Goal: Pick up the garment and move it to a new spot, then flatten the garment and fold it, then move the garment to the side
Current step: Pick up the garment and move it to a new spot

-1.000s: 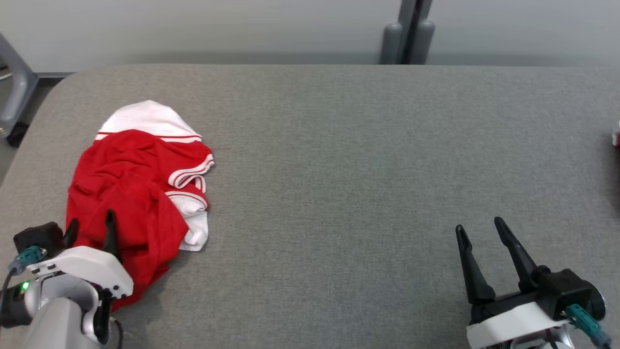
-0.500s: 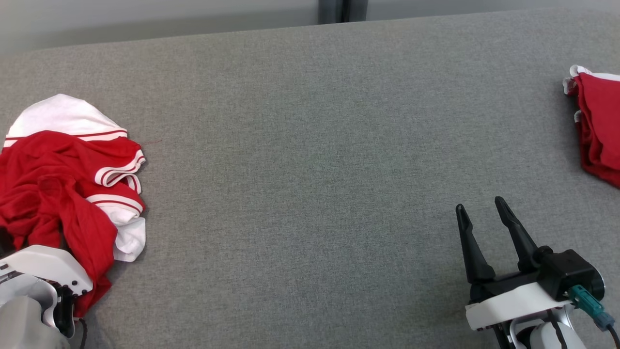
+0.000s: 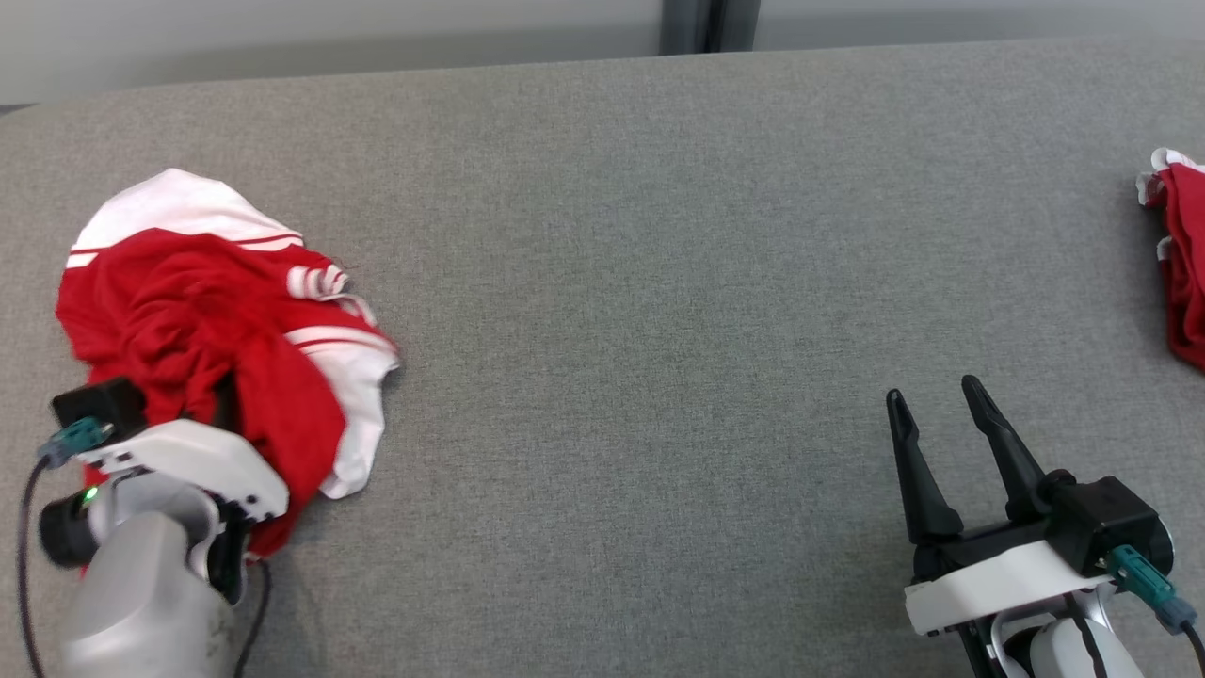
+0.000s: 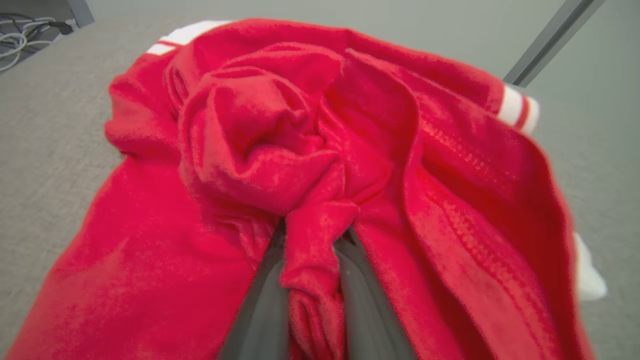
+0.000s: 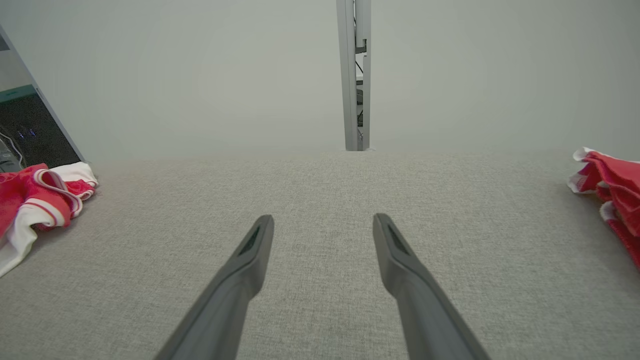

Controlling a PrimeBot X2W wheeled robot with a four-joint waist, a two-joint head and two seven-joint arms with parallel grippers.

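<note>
The garment point(image 3: 188, 301) is a crumpled red shirt with white, red-striped sleeves, lying at the left of the grey table point(image 3: 602, 282). My left gripper point(image 3: 212, 405) is buried in its near edge, fingertips hidden by cloth. In the left wrist view the left gripper point(image 4: 312, 240) is shut on a bunched red fold of the garment point(image 4: 260, 130), which rises between its two fingers. My right gripper point(image 3: 932, 391) stands open at the lower right, well away from the shirt. The right gripper point(image 5: 322, 220) has bare table between its fingers, and the garment point(image 5: 30, 200) lies far left.
Another red and white cloth point(image 3: 1184, 264) lies at the table's right edge, also seen as the red cloth point(image 5: 610, 185) in the right wrist view. A grey post point(image 3: 706, 24) stands behind the table's far edge. Broad bare table surface lies between the two arms.
My left gripper has closed on the garment's near edge, and the cloth has bunched up around it. The head camera has shifted. The right gripper stays as it was.
</note>
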